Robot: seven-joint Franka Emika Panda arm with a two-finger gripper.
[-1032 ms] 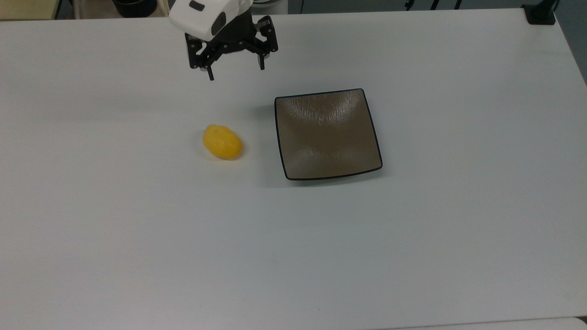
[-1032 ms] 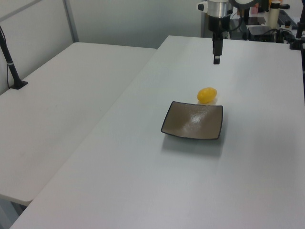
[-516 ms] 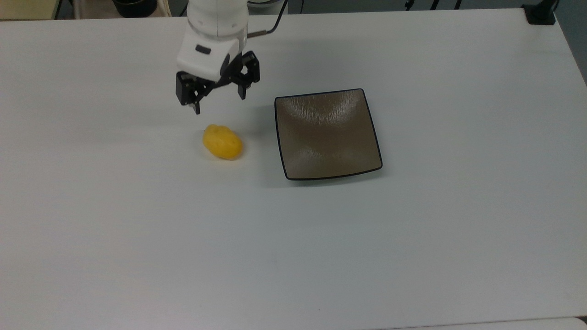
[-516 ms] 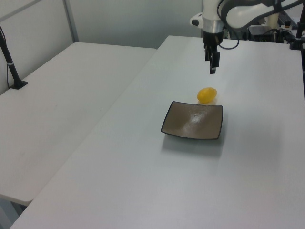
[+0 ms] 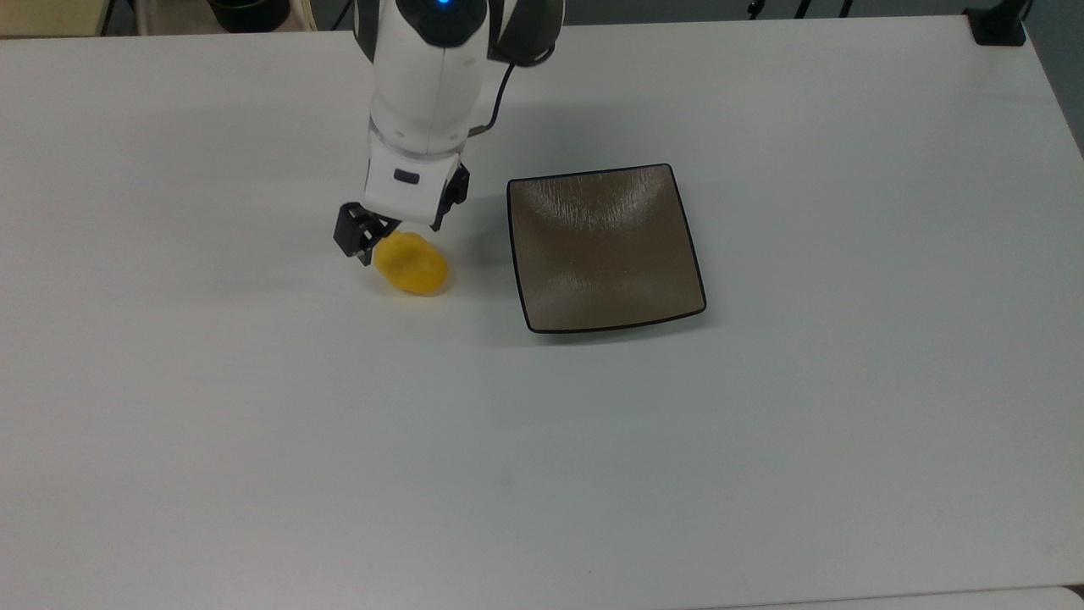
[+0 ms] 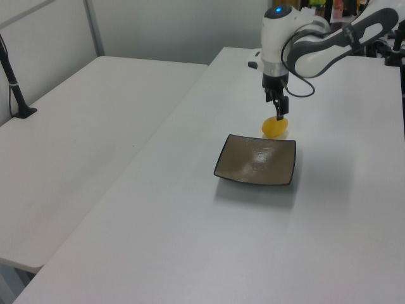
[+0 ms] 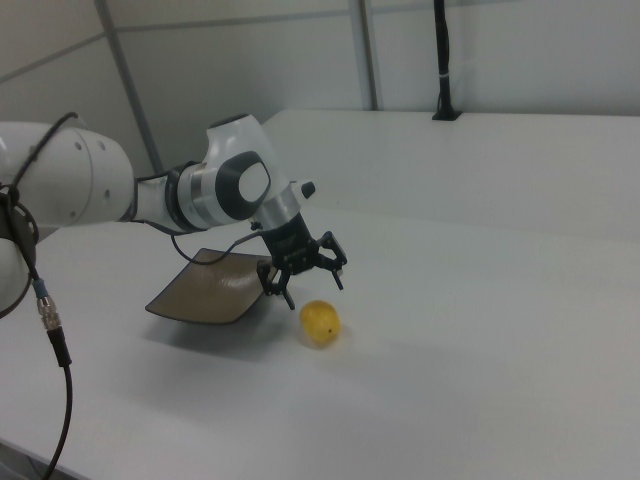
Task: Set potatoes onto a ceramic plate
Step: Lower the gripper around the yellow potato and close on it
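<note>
Beside the ceramic plate (image 5: 605, 247), the wide-open, empty gripper (image 7: 309, 286) hangs over the potato (image 5: 412, 263).

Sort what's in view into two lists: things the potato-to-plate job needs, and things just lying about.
Needed for the job:
- yellow potato, on the table
- square brown ceramic plate, nothing on it
- end effector, open just above the potato

Just lying about:
- black post clamped on the neighbouring table
- white table itself, merely the work surface

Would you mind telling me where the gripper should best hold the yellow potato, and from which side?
Probably from above, across the middle of the potato. It lies on its side on the table, long axis diagonal in the top view, so the open gripper would likely close best across its narrower width.
</note>
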